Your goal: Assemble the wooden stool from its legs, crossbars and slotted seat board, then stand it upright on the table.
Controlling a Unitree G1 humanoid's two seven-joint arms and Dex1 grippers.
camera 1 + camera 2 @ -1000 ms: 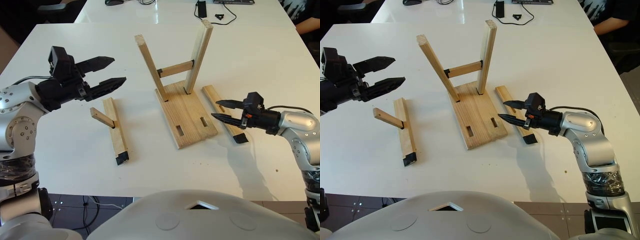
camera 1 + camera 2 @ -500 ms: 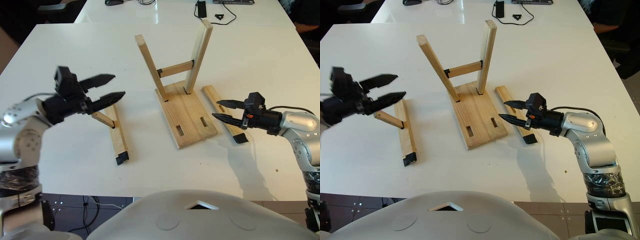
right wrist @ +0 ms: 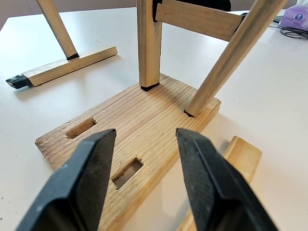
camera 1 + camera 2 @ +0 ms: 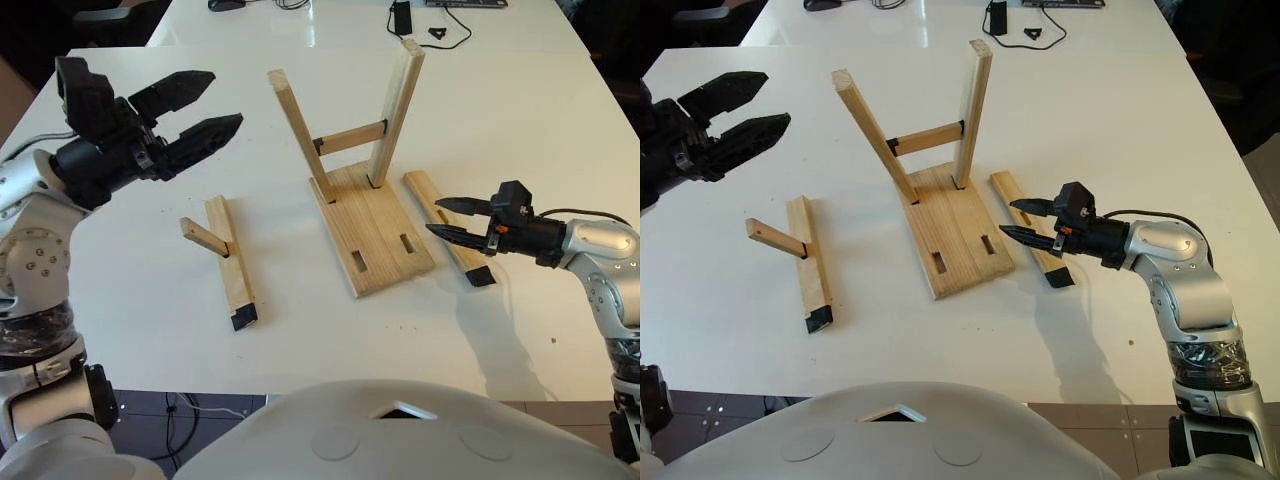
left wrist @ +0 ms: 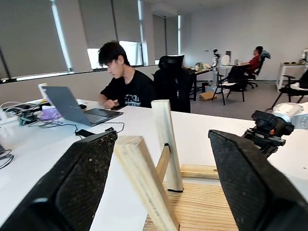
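The left tool (image 4: 222, 100) hangs wide open and empty above the white surface (image 4: 130, 300), left of the seat board (image 4: 375, 235). The right tool (image 4: 436, 216), partly open and empty, is just beside the board's right edge, over a loose leg (image 4: 420, 190). Two upright legs (image 4: 396, 110), joined by a crossbar (image 4: 352, 137), stand in the board's far slots. A second loose leg (image 4: 232, 265) lies to the left.

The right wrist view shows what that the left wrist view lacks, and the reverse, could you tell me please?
Right wrist view: two empty slots in the seat board, and the loose leg-and-crossbar piece lying flat. Left wrist view: the right gripper, open, and a laptop. Both: the seat board with two upright legs joined by a crossbar.
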